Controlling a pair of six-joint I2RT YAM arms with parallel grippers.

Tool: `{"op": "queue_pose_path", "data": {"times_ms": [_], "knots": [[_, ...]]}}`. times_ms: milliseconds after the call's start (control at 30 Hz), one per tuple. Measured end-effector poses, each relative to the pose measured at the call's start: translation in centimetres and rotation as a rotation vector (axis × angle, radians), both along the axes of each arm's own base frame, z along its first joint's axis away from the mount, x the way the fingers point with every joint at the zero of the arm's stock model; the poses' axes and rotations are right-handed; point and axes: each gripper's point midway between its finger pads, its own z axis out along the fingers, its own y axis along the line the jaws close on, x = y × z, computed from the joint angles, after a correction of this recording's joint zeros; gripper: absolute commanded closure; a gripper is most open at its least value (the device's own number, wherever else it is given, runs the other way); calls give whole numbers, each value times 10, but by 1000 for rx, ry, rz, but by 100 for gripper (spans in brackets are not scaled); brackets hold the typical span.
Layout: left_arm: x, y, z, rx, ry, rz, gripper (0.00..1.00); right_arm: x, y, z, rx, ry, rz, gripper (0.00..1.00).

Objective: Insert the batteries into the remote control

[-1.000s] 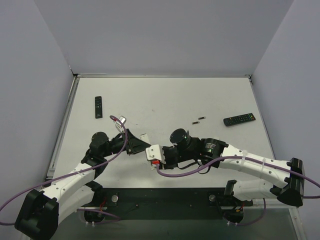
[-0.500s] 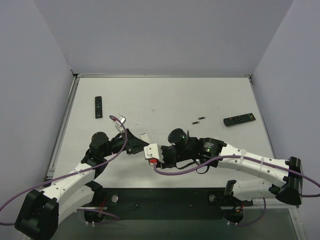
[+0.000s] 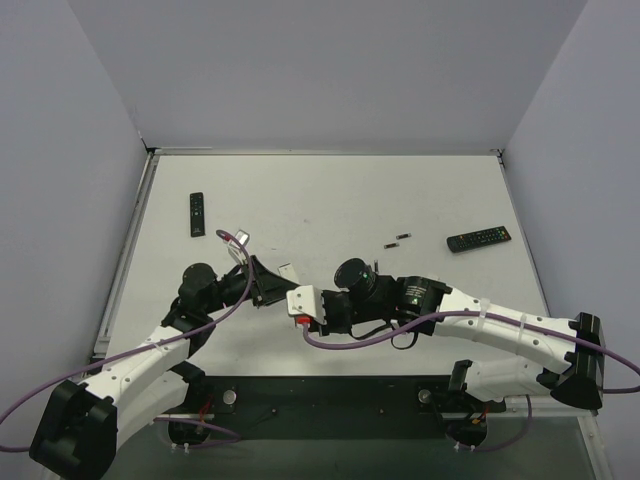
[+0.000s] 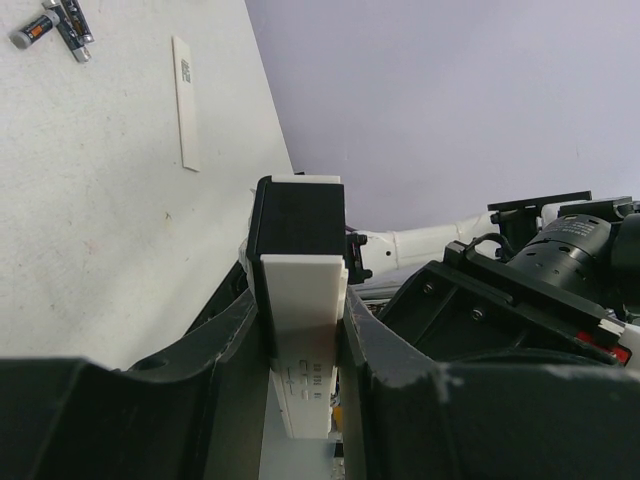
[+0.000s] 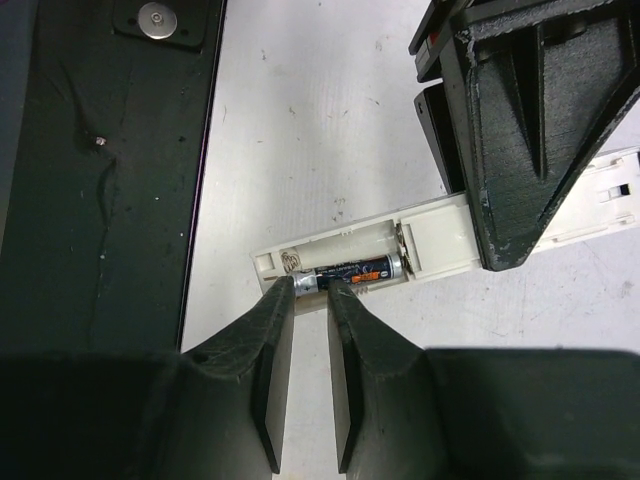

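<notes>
Just in front of left end effector (image 5: 520, 130), white remote (image 5: 420, 245) clamped, open bay steadied for loading. Right end effector (image 5: 312, 290) pinches battery (image 5: 352, 271) seated in bay. Spare batteries (image 3: 398, 240) lie well beyond remote.

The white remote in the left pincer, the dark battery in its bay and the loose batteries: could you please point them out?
White remote (image 5: 430, 235), right wrist view, open bay end.
Dark battery (image 5: 355, 272), right wrist view, its label.
Loose batteries (image 4: 55, 22), left wrist view, dark body.

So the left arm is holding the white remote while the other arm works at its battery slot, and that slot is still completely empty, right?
Not quite: the slot already has one battery lying in it, as the right wrist view shows. The left gripper does hold the white remote.
</notes>
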Motion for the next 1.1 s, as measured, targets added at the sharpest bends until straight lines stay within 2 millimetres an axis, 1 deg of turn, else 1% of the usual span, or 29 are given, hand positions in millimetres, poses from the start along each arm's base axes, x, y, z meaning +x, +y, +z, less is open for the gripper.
{"op": "queue_pose_path", "data": {"times_ms": [333, 600, 800, 900, 1000, 1100], "knots": [[6, 2, 1, 14, -24, 37, 100, 8, -2, -2, -16, -12, -57, 89], [11, 8, -4, 75, -83, 72, 100, 18, -3, -17, -68, 34, -170, 89], [11, 10, -2, 88, -132, 81, 100, 19, 1, -19, -77, 97, -230, 90], [8, 9, -4, 95, -135, 63, 100, 26, 5, -17, -73, 116, -285, 91], [10, 9, -3, 98, -142, 73, 100, 30, 6, -17, -74, 151, -348, 91], [10, 10, -2, 98, -153, 77, 100, 38, 9, -13, -50, 189, -413, 91]]}}
